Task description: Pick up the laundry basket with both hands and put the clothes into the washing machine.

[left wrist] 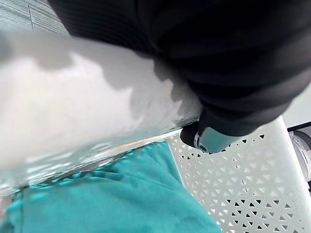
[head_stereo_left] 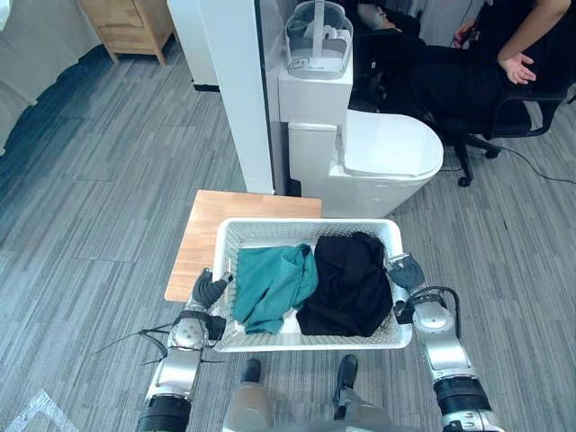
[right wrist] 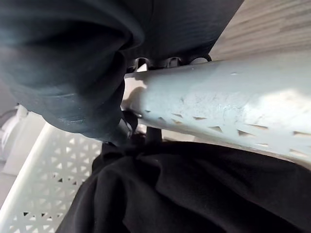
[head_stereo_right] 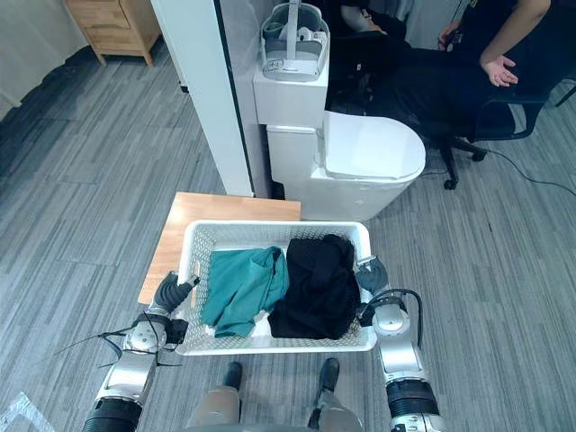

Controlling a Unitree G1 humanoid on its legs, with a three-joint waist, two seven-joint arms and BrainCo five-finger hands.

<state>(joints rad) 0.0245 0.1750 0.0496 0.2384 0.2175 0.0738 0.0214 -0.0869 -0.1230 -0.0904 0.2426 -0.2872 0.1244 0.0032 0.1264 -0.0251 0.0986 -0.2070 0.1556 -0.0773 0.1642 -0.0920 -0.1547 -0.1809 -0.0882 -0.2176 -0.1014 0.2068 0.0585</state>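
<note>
Since the laundry basket [head_stereo_left: 306, 225] called for a level two-sided carry, left hand [head_stereo_left: 209, 290] and right hand [head_stereo_left: 407, 270] had fingers [left wrist: 210, 140] clamped over opposite rims; teal garment [head_stereo_left: 270, 283] and black garment [head_stereo_left: 346, 283] lay inside between them, over the wooden table [head_stereo_left: 202, 234].

White toilet [head_stereo_left: 382, 162], lid down, cistern [head_stereo_left: 315, 94] against a white partition [head_stereo_left: 238, 90]. A white headset [head_stereo_left: 319, 40] sits on top of the cistern. Light wooden table top stands above the grey plank floor [head_stereo_left: 90, 207], just in front of the toilet's base. Wooden cabinet [head_stereo_left: 130, 25] at the far left corner, well apart. Far right, a person [head_stereo_left: 486, 63] in dark clothes sits in a black office chair [head_stereo_left: 504, 121], one hand [head_stereo_left: 519, 67] palm up.
</note>
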